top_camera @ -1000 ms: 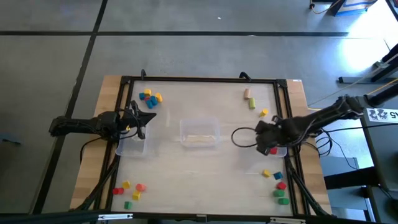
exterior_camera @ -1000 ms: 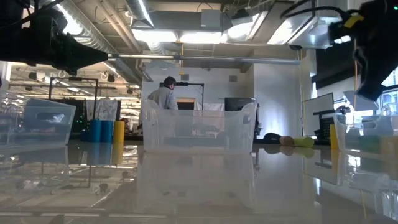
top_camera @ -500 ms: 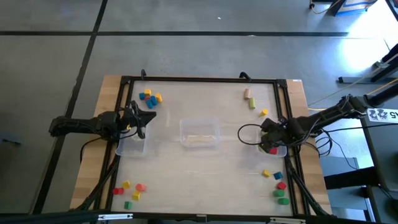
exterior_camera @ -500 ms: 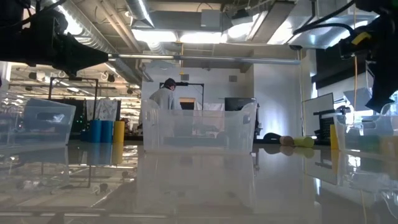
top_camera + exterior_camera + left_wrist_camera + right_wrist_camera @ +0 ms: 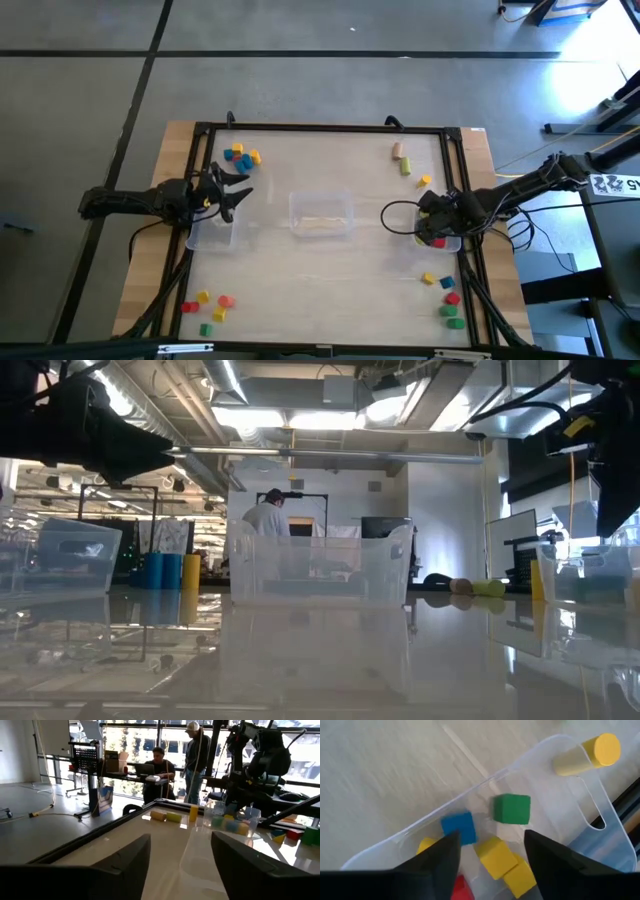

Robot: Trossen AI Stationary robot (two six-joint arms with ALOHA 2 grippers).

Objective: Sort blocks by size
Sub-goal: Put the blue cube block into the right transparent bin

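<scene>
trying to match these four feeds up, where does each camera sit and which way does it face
High view: overhead, looking straight down at the table; both arms show, left gripper and right gripper.
Low view: table height, looking level across at the middle bin; dark arm parts hang above.
Left wrist view: looks across the table past its open fingers.
Right wrist view: looks down into the right bin of blocks.
Shared: the left wrist and low views both show the middle bin.

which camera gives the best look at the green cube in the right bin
The right wrist view: the green cube sits large and unblocked inside the clear bin. In the high view the right gripper hides it; the low and left wrist views don't show it clearly.
</scene>
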